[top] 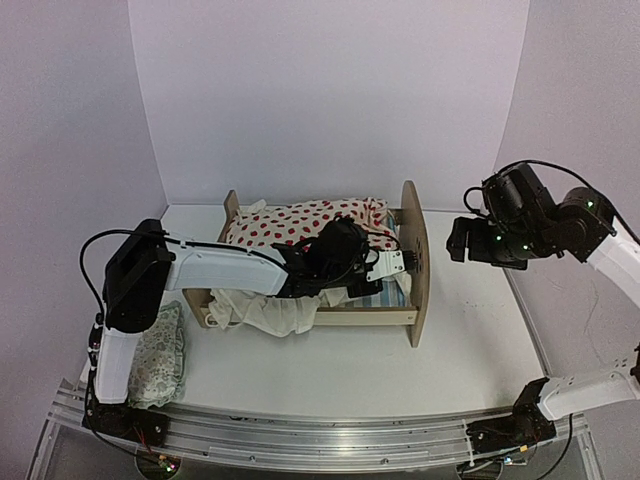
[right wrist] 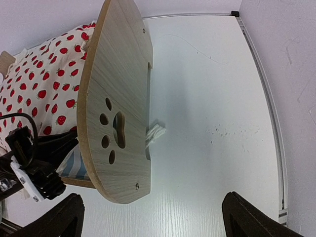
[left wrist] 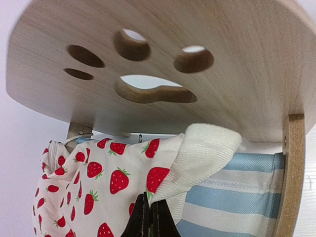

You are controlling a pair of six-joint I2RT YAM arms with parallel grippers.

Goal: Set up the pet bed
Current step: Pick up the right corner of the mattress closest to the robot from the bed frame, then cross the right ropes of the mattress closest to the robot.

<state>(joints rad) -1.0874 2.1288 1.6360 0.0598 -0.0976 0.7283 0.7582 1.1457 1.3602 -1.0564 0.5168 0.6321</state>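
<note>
Left claw (left wrist: 149, 219) pinches cream strawberry-print blanket (left wrist: 98, 173) at plywood headboard (left wrist: 237, 74)'s nine o'clock; blanket-laying, seemingly; next, pull it flat; right claw (right wrist: 153, 205) wide.

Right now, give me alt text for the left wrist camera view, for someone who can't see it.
The left tool, shut, pinches the cream edge of a strawberry-print blanket, below the wooden headboard with its paw-print cutout. A blue-and-white striped mattress shows to the right.

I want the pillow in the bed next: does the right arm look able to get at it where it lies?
Probably not. The pillow lies far left beside the left arm, and the pet bed stands between it and the open right hand.
</note>
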